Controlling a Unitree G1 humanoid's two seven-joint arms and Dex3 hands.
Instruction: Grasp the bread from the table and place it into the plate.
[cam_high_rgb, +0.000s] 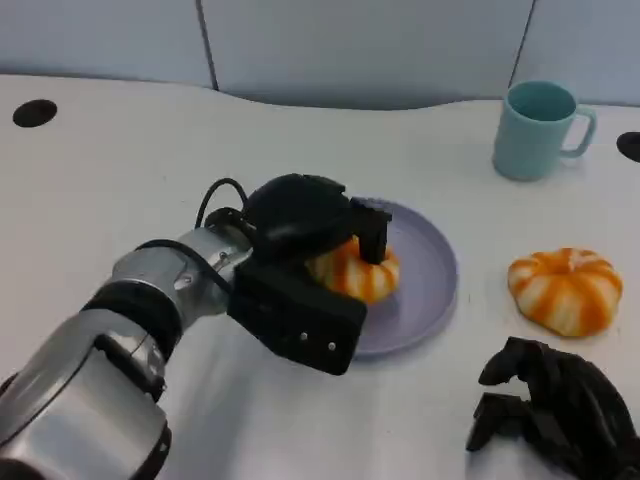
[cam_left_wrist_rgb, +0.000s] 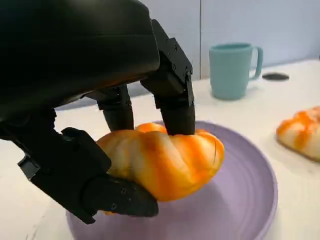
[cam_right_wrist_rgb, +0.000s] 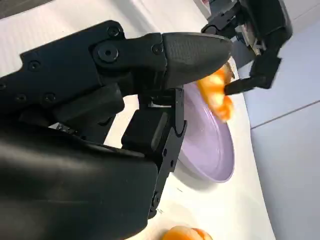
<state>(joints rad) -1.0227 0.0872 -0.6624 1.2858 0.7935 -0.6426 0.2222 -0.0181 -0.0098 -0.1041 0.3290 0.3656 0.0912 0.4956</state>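
My left hand (cam_high_rgb: 305, 260) grips an orange-and-white striped bread (cam_high_rgb: 352, 268) over the left part of the lilac plate (cam_high_rgb: 425, 268). In the left wrist view the fingers (cam_left_wrist_rgb: 172, 95) press on the bread (cam_left_wrist_rgb: 165, 160) from above and a thumb clamps it from below, just above the plate (cam_left_wrist_rgb: 240, 200). Whether the bread touches the plate I cannot tell. A second striped bread (cam_high_rgb: 565, 288) lies on the table right of the plate. My right hand (cam_high_rgb: 555, 410) rests near the front right of the table, fingers curled, holding nothing. The right wrist view shows the plate (cam_right_wrist_rgb: 212, 145) and held bread (cam_right_wrist_rgb: 217, 92).
A teal mug (cam_high_rgb: 537, 128) stands at the back right, handle to the right; it also appears behind the plate as the mug (cam_left_wrist_rgb: 232, 70). Dark round holes sit in the white tabletop at far left (cam_high_rgb: 34, 112) and far right (cam_high_rgb: 630, 146).
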